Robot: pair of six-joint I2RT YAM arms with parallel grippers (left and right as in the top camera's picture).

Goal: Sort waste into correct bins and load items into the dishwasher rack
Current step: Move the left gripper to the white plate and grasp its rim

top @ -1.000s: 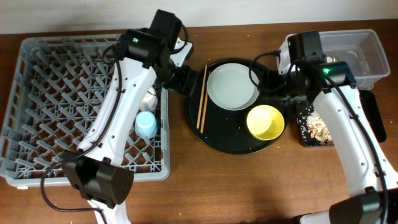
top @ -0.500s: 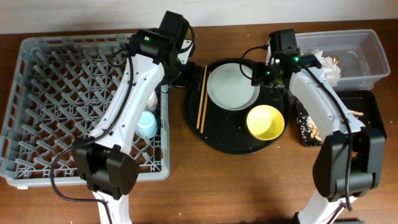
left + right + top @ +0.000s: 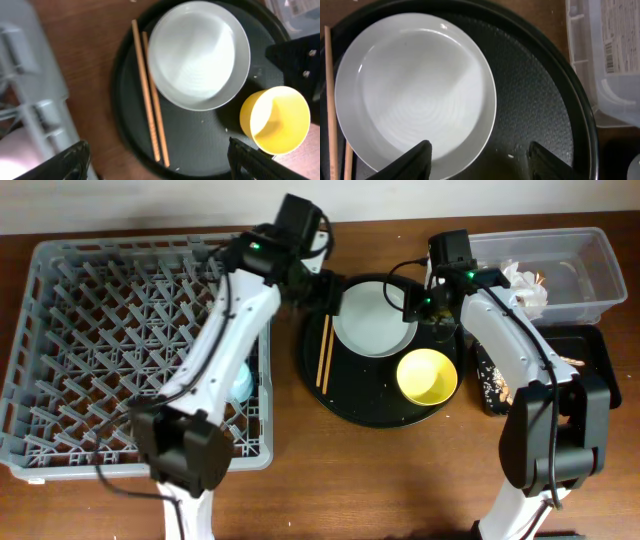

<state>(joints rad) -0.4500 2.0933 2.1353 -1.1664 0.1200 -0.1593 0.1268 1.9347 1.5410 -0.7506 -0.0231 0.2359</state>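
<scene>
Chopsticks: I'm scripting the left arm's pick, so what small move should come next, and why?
Probably lower the left gripper straight down onto the chopsticks. Its jaws stand wide open either side of one end of them, and the pair lies together on the round black tray, beside the plate.

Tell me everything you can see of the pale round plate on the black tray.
The plate is round, pale grey-green, smooth and glossy like glazed ceramic, with a shallow well and faint concentric rings. It is bare and lies flat, face up, on the round black tray. The chopsticks lie along its left rim; the yellow bowl sits nearby. The open right pincer hovers above it.
</scene>
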